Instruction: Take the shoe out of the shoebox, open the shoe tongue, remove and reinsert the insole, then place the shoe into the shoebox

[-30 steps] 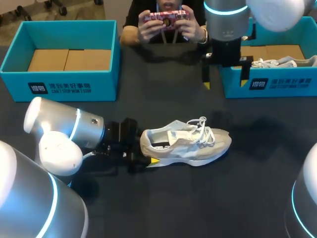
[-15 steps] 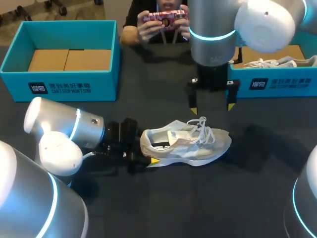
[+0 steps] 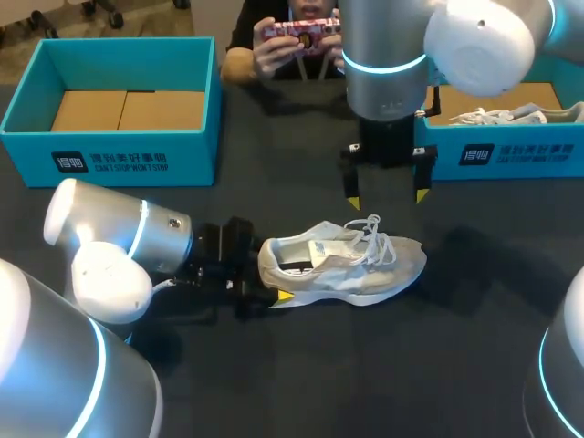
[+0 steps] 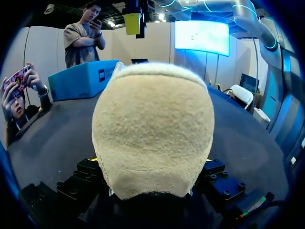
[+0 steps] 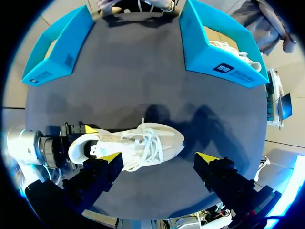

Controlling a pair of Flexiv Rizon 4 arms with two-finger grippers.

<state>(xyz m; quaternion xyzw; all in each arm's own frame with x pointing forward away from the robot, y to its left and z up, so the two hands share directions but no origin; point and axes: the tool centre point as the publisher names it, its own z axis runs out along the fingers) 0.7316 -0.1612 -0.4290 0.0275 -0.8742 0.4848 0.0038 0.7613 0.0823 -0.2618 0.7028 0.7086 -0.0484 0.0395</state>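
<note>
Left tool (image 3: 259, 278) clamps the shoe (image 3: 342, 265) at its heel (image 4: 152, 133), likely the stiffest part. Right tool (image 3: 386, 196) hangs wide open, empty. Light, soft; I'd pinch the floppy tongue (image 3: 330, 248).

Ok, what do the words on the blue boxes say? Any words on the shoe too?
Left shoebox: white sign and a line of letters on its front, too blurred to read.
Right shoebox: the same white print, too blurred.
Shoe: nothing I can read.
</note>
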